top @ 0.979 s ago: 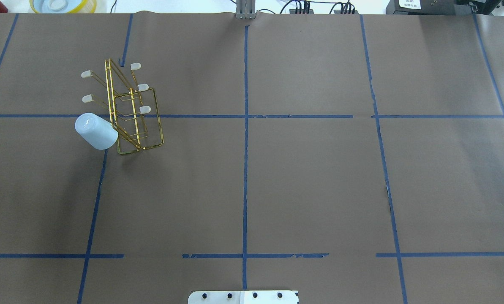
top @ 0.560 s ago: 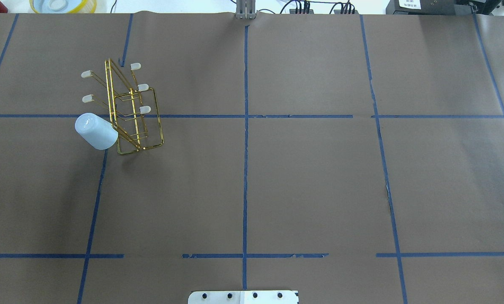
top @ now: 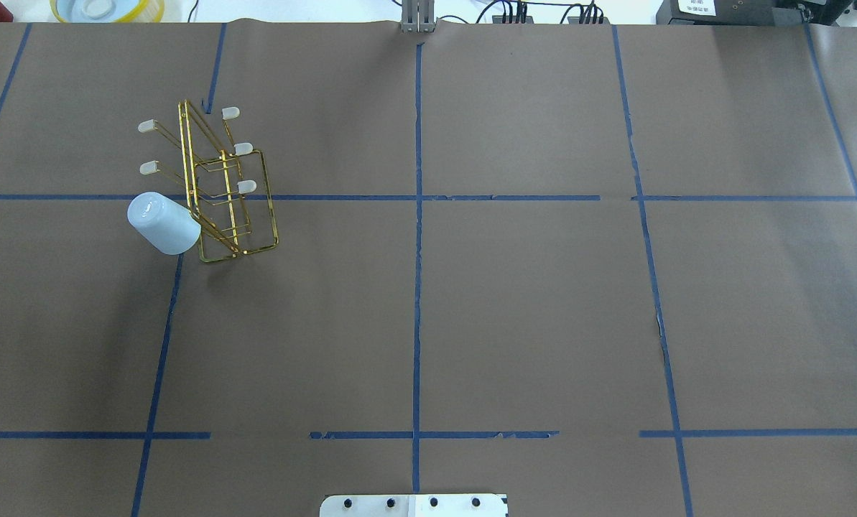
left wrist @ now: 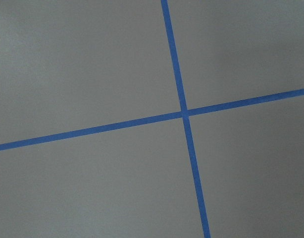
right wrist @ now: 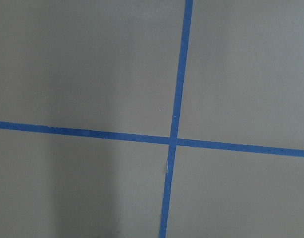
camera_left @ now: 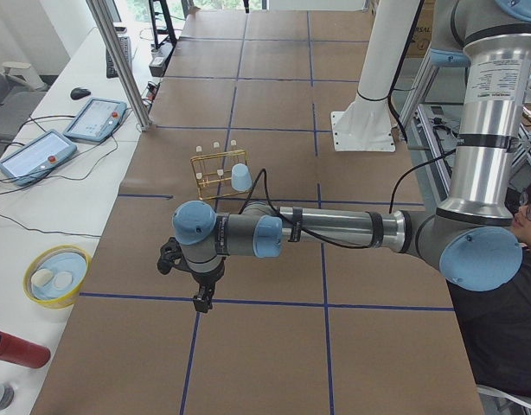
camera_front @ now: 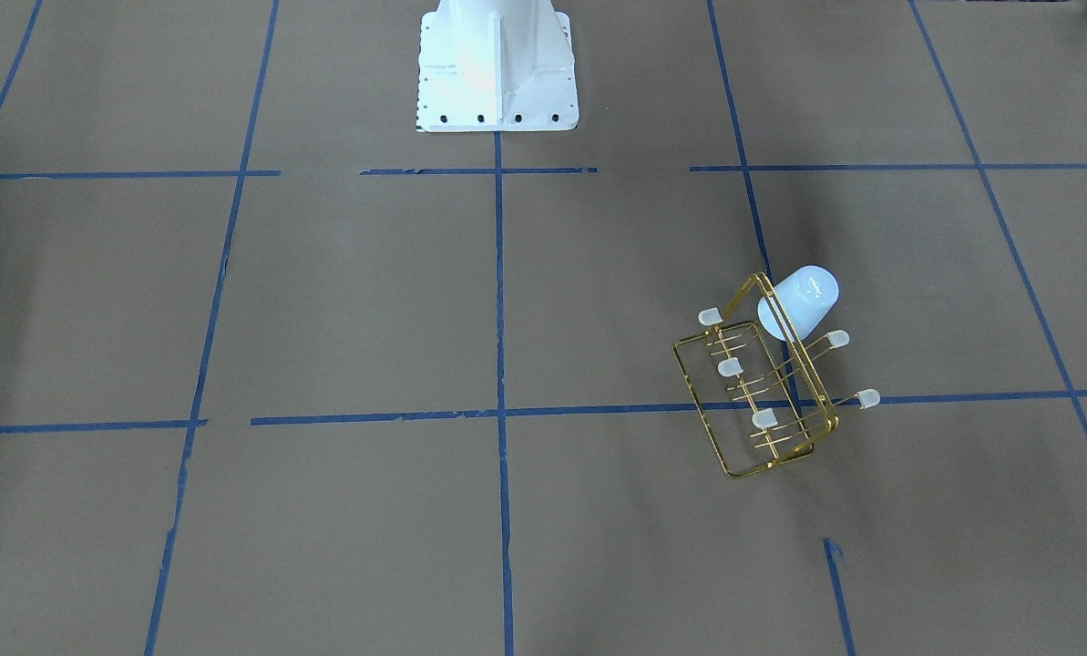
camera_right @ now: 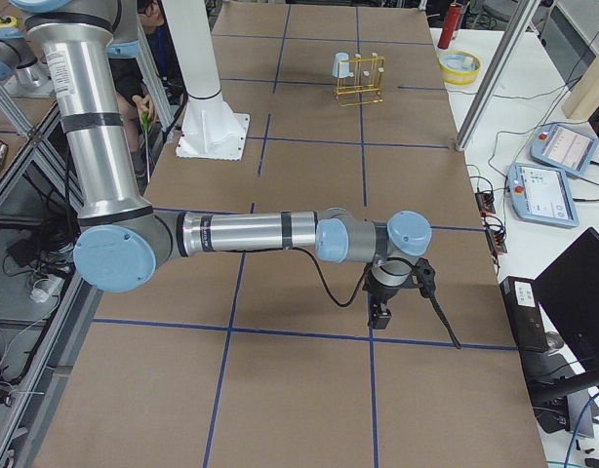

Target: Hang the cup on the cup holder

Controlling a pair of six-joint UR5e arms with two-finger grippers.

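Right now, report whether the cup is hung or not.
Hung: the cup sits tilted over one prong of the cup holder, only five caps showing.

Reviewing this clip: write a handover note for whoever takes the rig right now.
Left end effector: over the table, away from the cup; open or shut cannot be told.
Right end effector: likewise, far from the cup holder.
Cup: upside down, tilted over one prong of the cup holder, on the robot's left side of the table; five capped prongs free.
Done: cup appears hung. Left: nothing evident.
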